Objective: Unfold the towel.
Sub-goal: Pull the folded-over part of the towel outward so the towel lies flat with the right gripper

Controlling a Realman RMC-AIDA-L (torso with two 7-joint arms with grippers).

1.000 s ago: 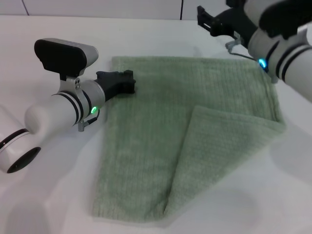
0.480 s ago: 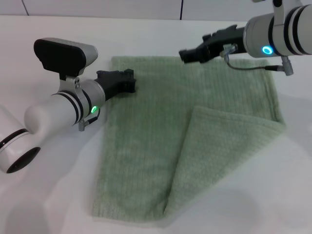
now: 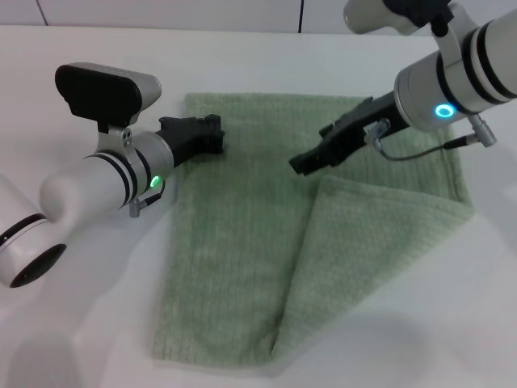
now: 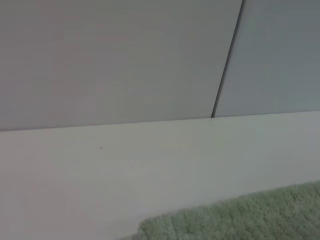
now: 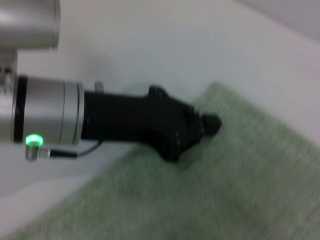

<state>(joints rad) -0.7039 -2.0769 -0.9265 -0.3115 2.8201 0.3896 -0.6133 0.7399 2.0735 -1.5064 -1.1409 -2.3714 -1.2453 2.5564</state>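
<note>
Towel (image 3: 242, 234) sage-green, ribbed, right corner folded over — left gripper (image 3: 212, 136) pressing far-left edge, closure unclear.

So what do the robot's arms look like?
Both arms are round white tubes with black rings and black grippers. The left arm glows with a green light and has a black-and-grey box on top. The right arm glows with a blue ring light, and a thin grey cable loops under it.

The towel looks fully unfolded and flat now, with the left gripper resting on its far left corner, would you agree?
Not quite: the towel is not fully unfolded. The head view shows its near right corner folded over. The left gripper does rest on its far left corner.
</note>
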